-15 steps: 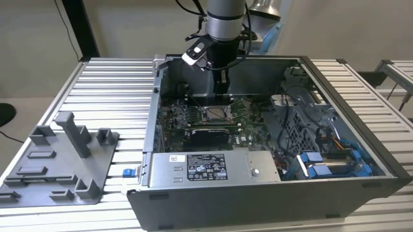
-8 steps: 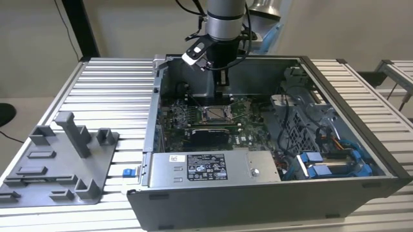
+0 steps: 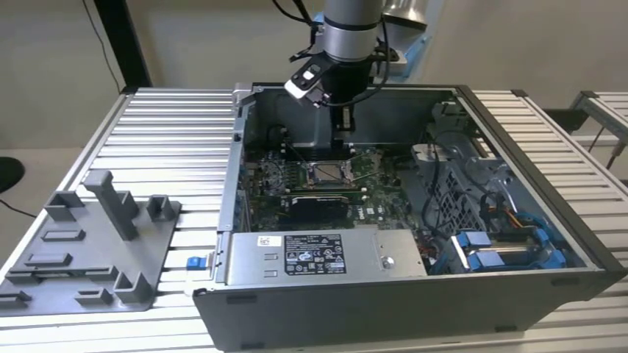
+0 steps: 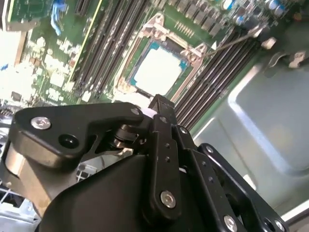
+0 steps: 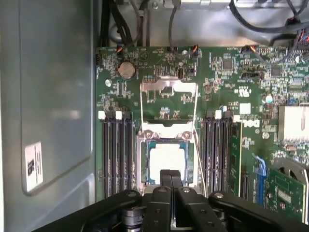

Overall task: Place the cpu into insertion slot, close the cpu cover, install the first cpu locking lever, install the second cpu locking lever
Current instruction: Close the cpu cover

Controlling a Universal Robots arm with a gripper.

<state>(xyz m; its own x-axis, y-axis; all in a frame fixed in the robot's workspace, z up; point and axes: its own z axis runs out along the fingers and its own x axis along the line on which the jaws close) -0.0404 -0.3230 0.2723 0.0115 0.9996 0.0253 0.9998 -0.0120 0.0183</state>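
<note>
Notably, the first wrist view shows the cpu (image 5: pixel 166 162) inside the insertion slot (image 5: pixel 147 162).

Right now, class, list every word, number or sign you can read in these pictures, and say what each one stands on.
No text can be quoted; every piece of print is too small to read.
Black label on the power supply box: white print, unreadable.
Small white sticker beside the black label: unreadable.
Wall sticker on the case wall: dark marks, unreadable.
White print on the motherboard: unreadable.
</note>
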